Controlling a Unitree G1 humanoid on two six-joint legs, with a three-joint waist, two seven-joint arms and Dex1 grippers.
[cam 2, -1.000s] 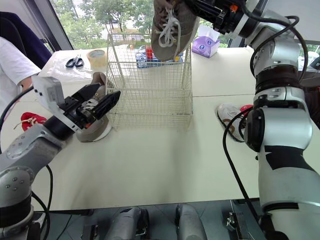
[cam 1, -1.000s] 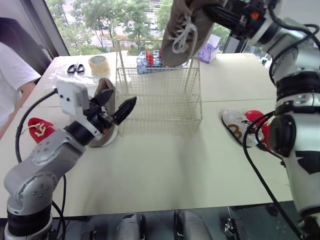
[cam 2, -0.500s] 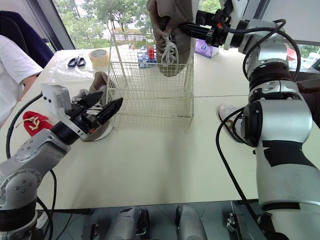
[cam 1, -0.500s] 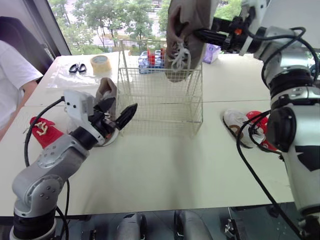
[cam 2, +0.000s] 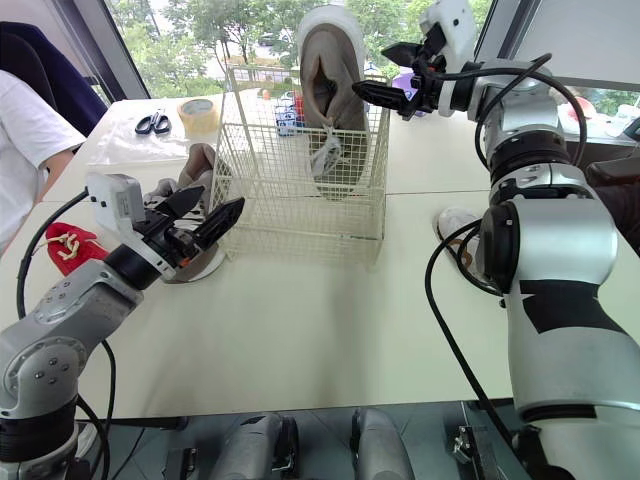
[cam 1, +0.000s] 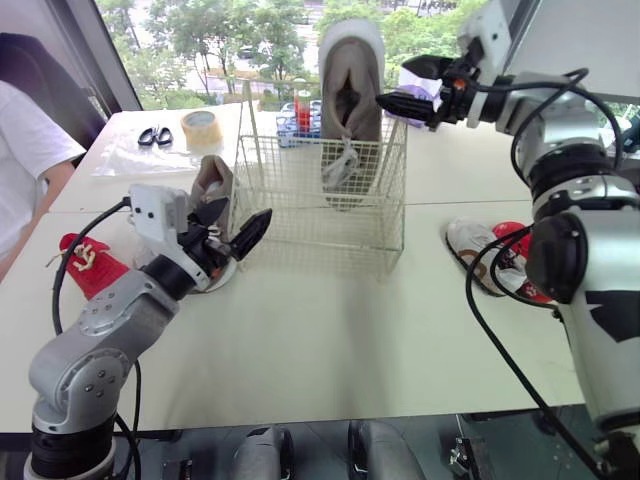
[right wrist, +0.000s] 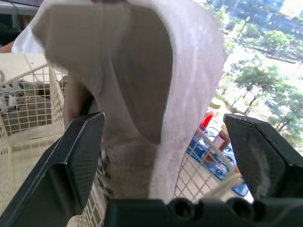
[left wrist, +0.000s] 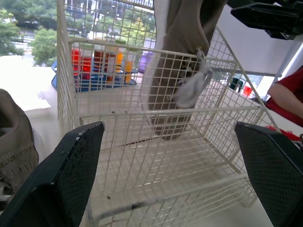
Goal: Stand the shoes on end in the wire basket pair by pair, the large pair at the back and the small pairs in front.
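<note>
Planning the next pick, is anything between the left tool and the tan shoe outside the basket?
Nothing visible. The tan shoe sits right by the open left tool, beside the wire basket, with no other object between them.

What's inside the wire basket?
One big tan shoe stands on end in the wire basket, toe down, heel above the rim. Whether the toe touches the bottom is hidden.

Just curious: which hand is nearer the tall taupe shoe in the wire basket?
Right. Right hand hangs beside the taupe shoe, up top; left hand sits outside the wire basket.
</note>
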